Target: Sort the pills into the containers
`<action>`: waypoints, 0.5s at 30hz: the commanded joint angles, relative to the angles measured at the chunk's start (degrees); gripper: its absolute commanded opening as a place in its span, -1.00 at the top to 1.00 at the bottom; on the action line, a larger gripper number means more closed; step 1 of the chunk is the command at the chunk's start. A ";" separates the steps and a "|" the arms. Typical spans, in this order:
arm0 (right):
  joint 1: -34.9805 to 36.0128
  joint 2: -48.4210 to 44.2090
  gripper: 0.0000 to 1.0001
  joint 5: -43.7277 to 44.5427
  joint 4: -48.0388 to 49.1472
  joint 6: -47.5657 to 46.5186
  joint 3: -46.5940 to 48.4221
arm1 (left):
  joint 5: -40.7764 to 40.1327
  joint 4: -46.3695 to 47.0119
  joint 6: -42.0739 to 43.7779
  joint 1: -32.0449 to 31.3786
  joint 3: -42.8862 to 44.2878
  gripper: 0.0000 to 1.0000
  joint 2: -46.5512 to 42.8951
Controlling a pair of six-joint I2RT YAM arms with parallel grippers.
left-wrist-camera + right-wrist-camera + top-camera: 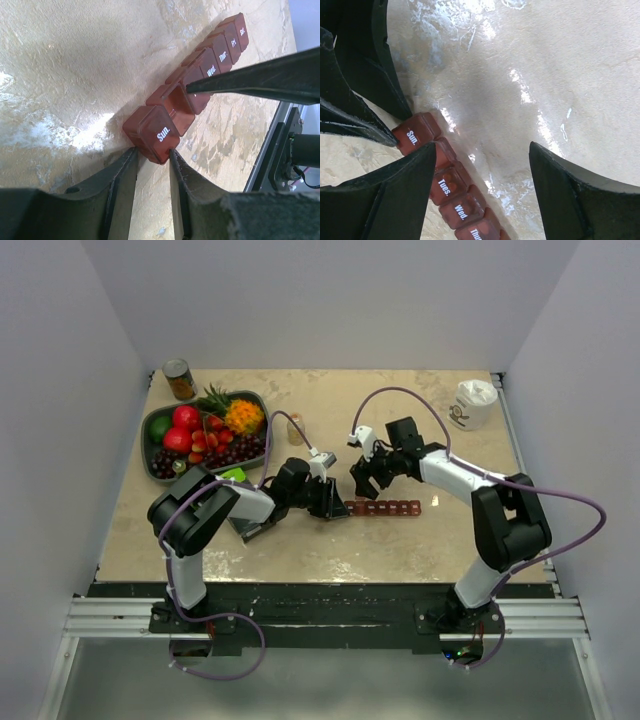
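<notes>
Red-brown containers strip at centre of surface, left claw pinching its Sun. end, right claw spread w/ one fingertip at adjacent cell; risk: prying force could twist strip out of pinch.

Bright, even overhead light; soft shadows. Glare patches on table in wrist views. Near left fingers blurred.

Sun., Tues., Wed., Thur. on containers
</notes>
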 commanded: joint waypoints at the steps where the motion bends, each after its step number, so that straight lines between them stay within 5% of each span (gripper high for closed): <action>1: -0.29 -1.61 -0.51 -1.63 -0.08 0.22 2.04 | -3.27 -10.14 3.45 -0.50 -1.86 0.26 3.88; 11: -0.20 2.95 0.08 9.27 2.73 3.65 1.87 | -3.18 -10.05 3.45 -0.50 -1.68 0.26 4.32; 15: -0.20 5.16 0.13 9.89 2.03 3.56 2.48 | -3.01 -10.05 3.37 -0.51 -1.59 0.26 4.41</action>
